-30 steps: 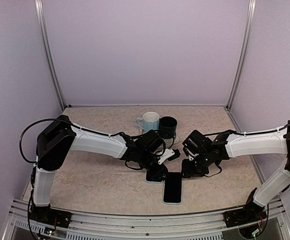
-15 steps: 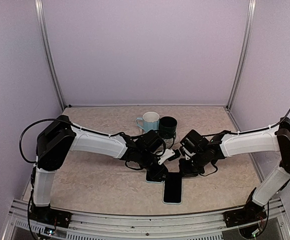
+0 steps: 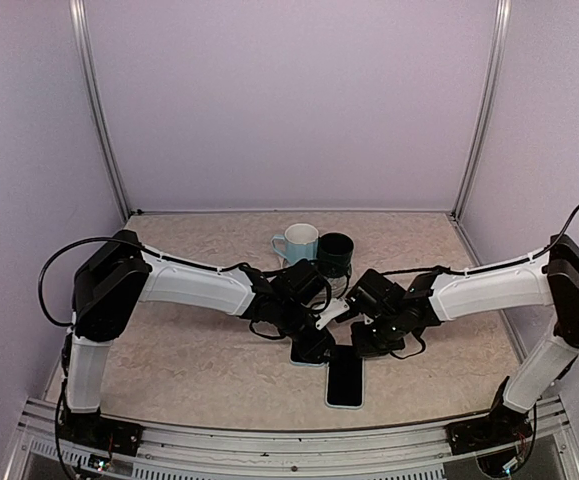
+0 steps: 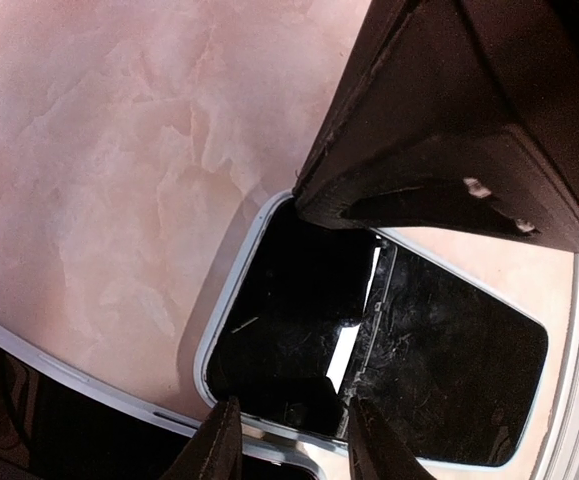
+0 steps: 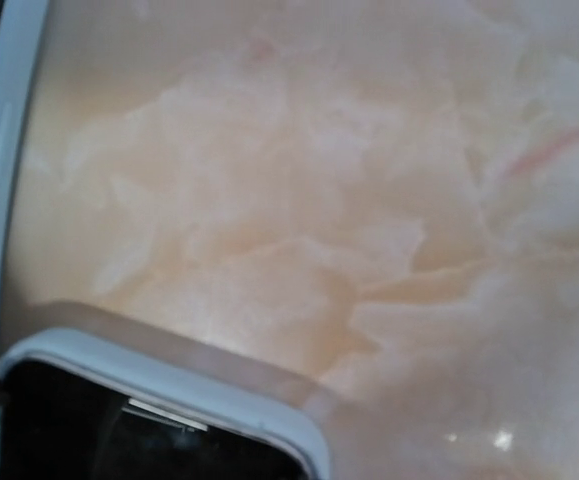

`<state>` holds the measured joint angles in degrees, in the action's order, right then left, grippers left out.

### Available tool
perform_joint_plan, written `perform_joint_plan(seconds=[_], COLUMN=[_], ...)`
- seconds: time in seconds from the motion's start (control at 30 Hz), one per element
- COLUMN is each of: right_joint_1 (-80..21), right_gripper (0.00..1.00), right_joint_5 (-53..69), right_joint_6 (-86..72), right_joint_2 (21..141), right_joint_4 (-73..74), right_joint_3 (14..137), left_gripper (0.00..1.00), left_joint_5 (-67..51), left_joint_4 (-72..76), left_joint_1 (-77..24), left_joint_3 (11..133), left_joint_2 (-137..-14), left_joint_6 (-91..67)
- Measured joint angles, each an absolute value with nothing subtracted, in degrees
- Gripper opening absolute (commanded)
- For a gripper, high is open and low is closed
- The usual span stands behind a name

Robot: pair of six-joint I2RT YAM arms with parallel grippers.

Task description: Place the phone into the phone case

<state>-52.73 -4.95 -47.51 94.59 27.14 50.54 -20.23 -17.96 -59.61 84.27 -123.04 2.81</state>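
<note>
A black phone (image 3: 344, 382) lies flat near the table's front edge. A case with a pale grey rim (image 3: 307, 362) lies against the phone's far left corner. In the left wrist view a grey rim frames the whole black phone, and the case lies at the lower left. My left gripper (image 3: 316, 347) is low over the case, its fingers (image 4: 291, 445) apart astride the rim. My right gripper (image 3: 362, 343) hovers at the phone's far end. Its fingers do not show in the right wrist view, only a grey rim corner (image 5: 169, 395).
A light blue mug (image 3: 296, 242) and a dark green mug (image 3: 335, 253) stand just behind the two grippers. A dark bulky shape (image 4: 449, 110) fills the upper right of the left wrist view. The metal rail (image 3: 269, 440) runs along the table's front edge.
My right gripper has moved left, closer to the left gripper and the phone's far end. The left gripper, case and phone have not moved.
</note>
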Motion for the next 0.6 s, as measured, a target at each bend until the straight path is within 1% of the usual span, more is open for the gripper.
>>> perform_joint_plan(seconds=[0.17,0.23,0.43,0.6], right_joint_1=[-53.47,-53.52,-53.65,-54.0], right_gripper=[0.0,0.0,0.0,0.0], right_joint_5=[-6.37,-6.48,-6.66,-4.71], right_joint_6=[-47.94,-47.99,-47.55,-47.64], right_joint_2=[93.84,93.51,92.79,92.18], right_joint_4=[25.82,25.63,27.9,29.45], right_joint_3=[49.45,49.25,51.42,52.14], left_gripper=[0.38,0.34,0.16,0.15], left_joint_5=[-20.82,-20.86,-20.1,-19.42], left_joint_4=[-18.81,-18.98,-19.11,-19.0], left_joint_1=[-59.61,-59.61,-59.33,-59.13], left_joint_3=[84.6,84.82,85.19,85.17], left_joint_2=[-123.07,-123.17,-123.76,-123.85], left_joint_6=[3.05,3.07,2.94,3.07])
